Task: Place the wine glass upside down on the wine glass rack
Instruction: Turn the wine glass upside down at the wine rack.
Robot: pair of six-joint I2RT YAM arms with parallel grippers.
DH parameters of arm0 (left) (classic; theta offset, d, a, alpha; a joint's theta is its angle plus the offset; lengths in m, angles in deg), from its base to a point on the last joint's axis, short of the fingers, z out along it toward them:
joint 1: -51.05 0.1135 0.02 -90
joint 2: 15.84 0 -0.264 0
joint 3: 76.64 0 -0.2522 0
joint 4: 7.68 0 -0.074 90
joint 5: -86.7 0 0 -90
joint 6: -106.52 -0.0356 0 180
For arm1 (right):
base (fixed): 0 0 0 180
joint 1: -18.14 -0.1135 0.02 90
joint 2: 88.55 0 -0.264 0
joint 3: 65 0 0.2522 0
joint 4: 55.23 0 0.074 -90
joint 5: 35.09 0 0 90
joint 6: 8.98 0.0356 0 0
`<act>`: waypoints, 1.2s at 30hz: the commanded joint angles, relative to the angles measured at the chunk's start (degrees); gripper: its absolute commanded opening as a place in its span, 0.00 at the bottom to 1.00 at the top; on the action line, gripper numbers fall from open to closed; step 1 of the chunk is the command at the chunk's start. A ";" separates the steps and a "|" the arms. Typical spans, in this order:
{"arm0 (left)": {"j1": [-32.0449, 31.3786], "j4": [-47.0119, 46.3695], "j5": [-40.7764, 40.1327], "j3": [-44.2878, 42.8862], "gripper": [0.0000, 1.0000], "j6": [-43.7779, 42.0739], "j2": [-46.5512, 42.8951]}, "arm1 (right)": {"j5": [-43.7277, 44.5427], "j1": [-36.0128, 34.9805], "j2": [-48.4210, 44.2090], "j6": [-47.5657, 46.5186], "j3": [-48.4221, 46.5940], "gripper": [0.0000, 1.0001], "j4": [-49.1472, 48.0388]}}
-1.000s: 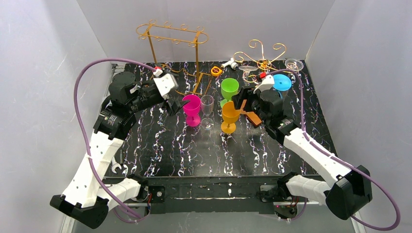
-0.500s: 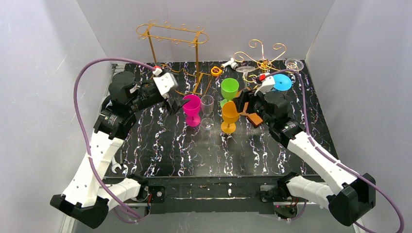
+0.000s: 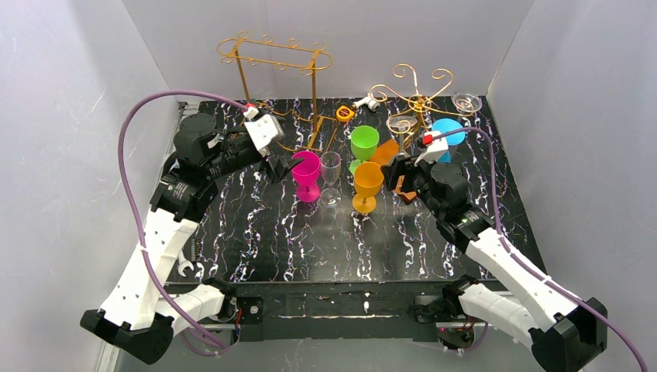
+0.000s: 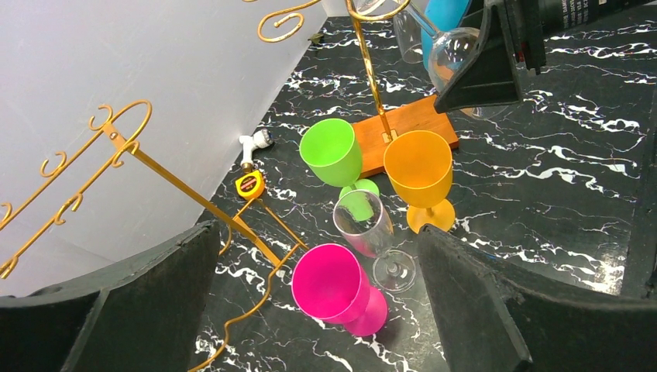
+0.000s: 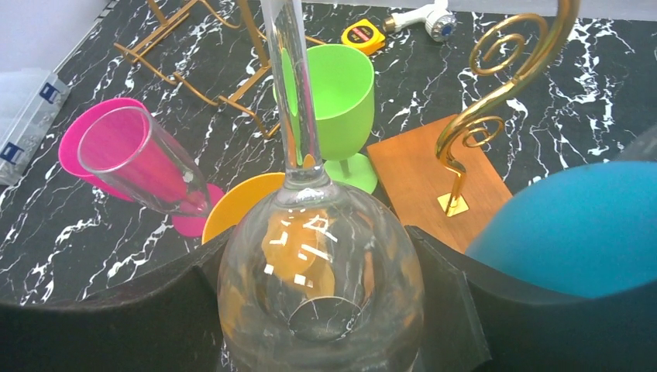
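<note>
Right pincer (image 5: 321,310) grasps the wine glass (image 5: 318,248) by its bowl, stem pointing away, rack (image 5: 507,74) just ahead-right. Left pincer (image 3: 280,166) released, pink glass (image 4: 333,283) just ahead

The left arm (image 3: 155,248) rises from its base at the near left corner, bends at the elbow and reaches inward to the right, its dark forearm roughly level. The left gripper (image 3: 279,164) points toward the middle of the table with its jaws spread wide and nothing between its fingers (image 4: 116,310). The right arm (image 3: 503,256) stretches from the near right corner diagonally up and to the left, nearly straight. The right gripper (image 3: 397,172) faces left, its fingers (image 5: 457,310) pressed against either side of the bowl of a clear wine glass (image 5: 321,294)
</note>
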 commanded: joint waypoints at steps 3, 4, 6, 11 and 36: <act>-0.21 -1.20 0.56 -1.05 0.98 1.61 -0.31 | 3.89 -0.07 -2.66 1.68 1.26 0.30 -5.32; -0.28 -1.19 0.45 -1.06 0.98 1.56 -0.33 | 4.33 -0.01 -2.68 2.36 1.53 0.33 -5.72; -0.23 -1.15 0.32 -0.97 0.98 1.52 -0.38 | 4.88 -0.03 -2.60 3.44 2.25 0.47 -6.32; -0.20 -0.76 0.20 -0.99 0.98 1.00 -0.27 | 5.29 0.00 -1.77 5.28 1.64 0.91 -5.14; -0.22 2.49 0.61 -7.32 0.98 -1.10 7.68 | 1.90 -0.07 -2.07 11.80 -36.44 0.98 41.49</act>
